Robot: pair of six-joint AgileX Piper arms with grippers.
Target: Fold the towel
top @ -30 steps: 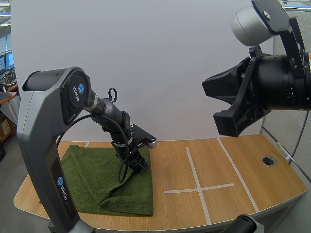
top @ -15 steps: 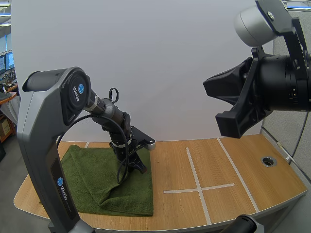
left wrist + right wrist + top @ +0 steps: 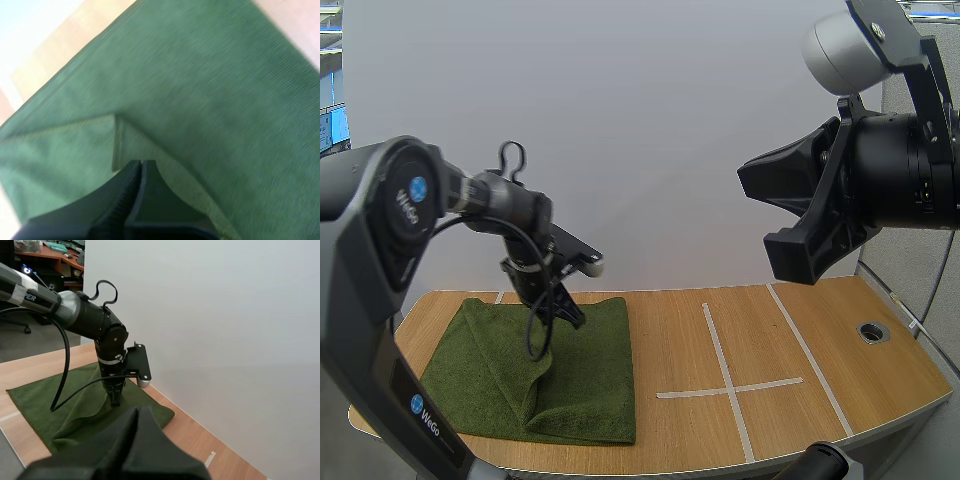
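We note our left fingers (image 3: 568,312) have closed on a fold of the towel (image 3: 595,375) and are lifting it; right fingers (image 3: 107,447) closed, empty.

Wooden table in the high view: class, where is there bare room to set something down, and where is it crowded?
Free: the light wooden table is bare between the green towel and the white tape cross, and from the cross to the round hole at the right. Crowded: the left side, covered by the towel, with the left gripper over it.
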